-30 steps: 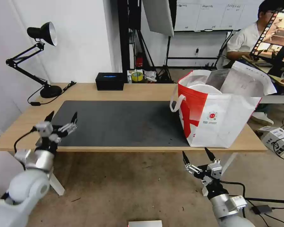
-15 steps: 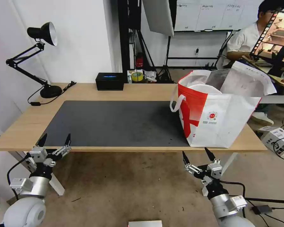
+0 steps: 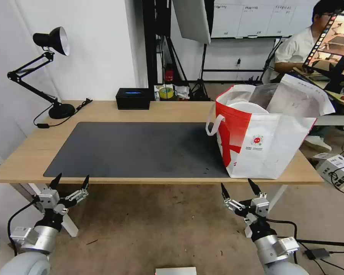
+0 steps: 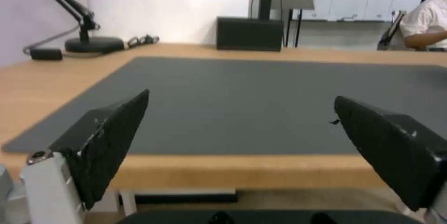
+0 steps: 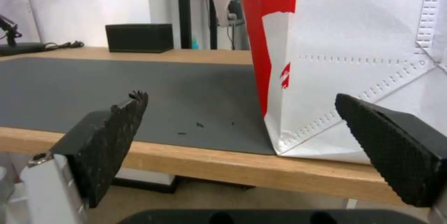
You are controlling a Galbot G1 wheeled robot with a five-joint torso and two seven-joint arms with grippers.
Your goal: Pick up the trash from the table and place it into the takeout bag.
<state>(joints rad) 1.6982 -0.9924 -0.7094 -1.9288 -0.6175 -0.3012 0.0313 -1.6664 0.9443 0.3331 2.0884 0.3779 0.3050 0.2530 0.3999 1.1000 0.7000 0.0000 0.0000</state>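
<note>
The takeout bag [image 3: 271, 145], white with a red side panel and a small red logo, stands open on the right end of the table [image 3: 172, 109]. A white round rim [image 3: 248, 107] shows inside its mouth; the trash itself is hidden. The dark grey mat [image 3: 141, 149] lies bare. My left gripper [image 3: 72, 178] is held open just in front of the table's front edge, near the mat's left corner, with nothing between its fingers [image 4: 111, 136]. My right gripper [image 3: 237, 185] is open and holds nothing, just in front of the front edge by the bag's near corner [image 5: 354, 42].
A black tissue box [image 3: 133, 98] sits at the table's back edge. A black desk lamp [image 3: 51, 38] stands at the back left with its cord on the wood. Cables and a white box [image 3: 338, 168] lie on the floor to the right.
My left gripper dropped from above the mat's left front corner to just in front of the table's front edge, staying open. The right gripper and the bag have not moved.
</note>
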